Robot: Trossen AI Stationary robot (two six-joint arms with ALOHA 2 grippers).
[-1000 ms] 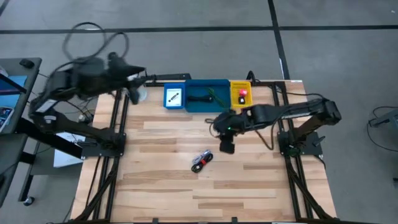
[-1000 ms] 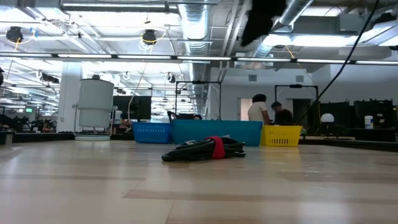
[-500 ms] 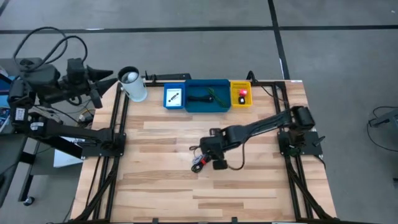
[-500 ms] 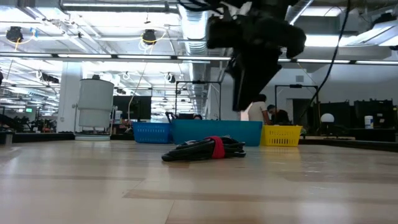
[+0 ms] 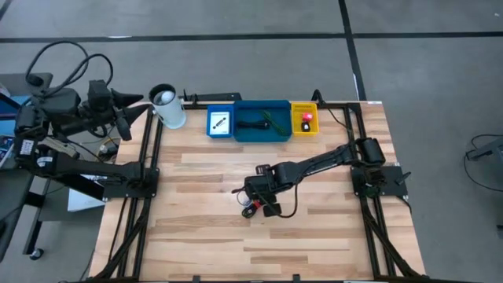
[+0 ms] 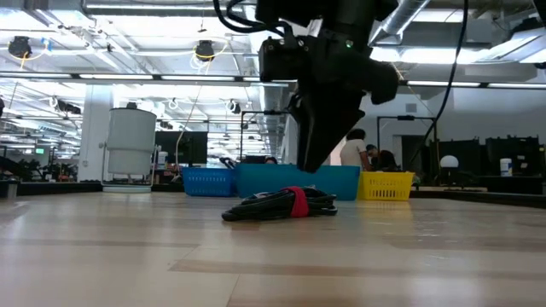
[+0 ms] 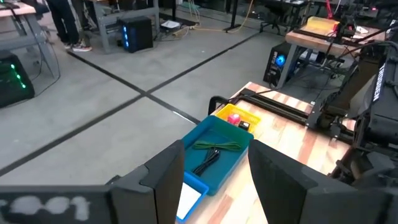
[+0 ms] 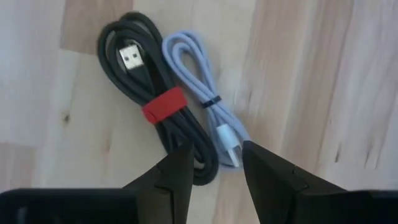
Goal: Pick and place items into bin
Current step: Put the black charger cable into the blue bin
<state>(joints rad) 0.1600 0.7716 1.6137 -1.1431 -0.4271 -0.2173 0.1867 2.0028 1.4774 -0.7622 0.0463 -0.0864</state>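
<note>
A coiled black cable [image 8: 134, 74] bound by a red strap [image 8: 163, 104] lies flat on the wooden table [image 5: 204, 244], with a pale blue cable [image 8: 198, 81] alongside it. In the low view the bundle [image 6: 281, 205] rests on the boards. My right gripper [image 8: 214, 158] hangs open just above the bundle's end, pointing steeply down [image 6: 309, 166], its fingers clear of the cables. My left gripper [image 7: 214, 168] is open and empty, drawn back beyond the table's far left corner [image 5: 140, 104]. The trays stand at the far edge: small blue [image 5: 221, 123], wide blue [image 5: 262, 122], yellow [image 5: 304, 119].
A white cylindrical cup [image 5: 167, 106] stands at the far left corner. The small blue tray holds a white packet, the wide one black and green cables, the yellow one a red block. Black frame rails run along the table's left and right edges. People stand in the room behind.
My right gripper has come down from near the trays toward the table's near left, rolling as it went, and now hangs over the cable bundle. My left arm has drawn back from the far left corner to beyond the table's left edge. The cables have not moved.
</note>
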